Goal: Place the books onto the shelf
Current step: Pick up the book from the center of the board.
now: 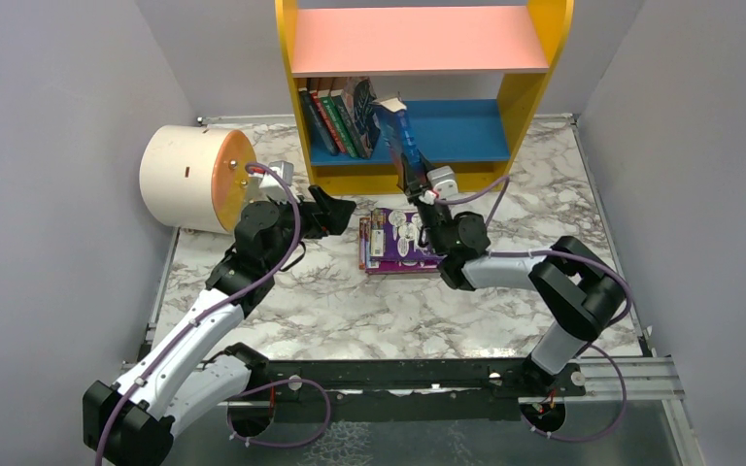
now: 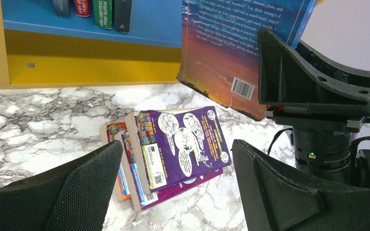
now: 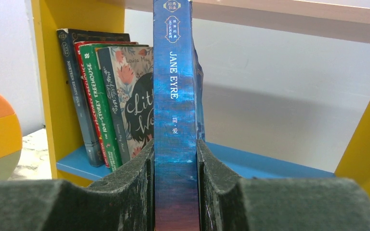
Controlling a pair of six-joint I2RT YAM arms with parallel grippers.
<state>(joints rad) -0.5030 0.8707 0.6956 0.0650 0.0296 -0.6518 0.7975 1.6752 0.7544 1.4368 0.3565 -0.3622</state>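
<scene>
My right gripper [image 1: 416, 180] is shut on a blue book [image 1: 398, 131] with "Jane Eyre" on its spine [image 3: 174, 96]. It holds the book upright in front of the shelf [image 1: 534, 58], over the front of the blue lower board [image 1: 466, 131]. Several books [image 3: 106, 106] lean at that board's left end. A stack of books [image 1: 398, 238] with a purple cover on top [image 2: 183, 144] lies flat on the table. My left gripper [image 1: 335, 212] hovers open just left of the stack, its fingers [image 2: 91, 187] holding nothing.
A cream cylinder with an orange end [image 1: 189, 180] lies at the left, close behind the left arm. The right arm's forearm [image 1: 505, 267] reaches across beside the stack. Grey walls close in both sides of the marble table [image 1: 369, 320].
</scene>
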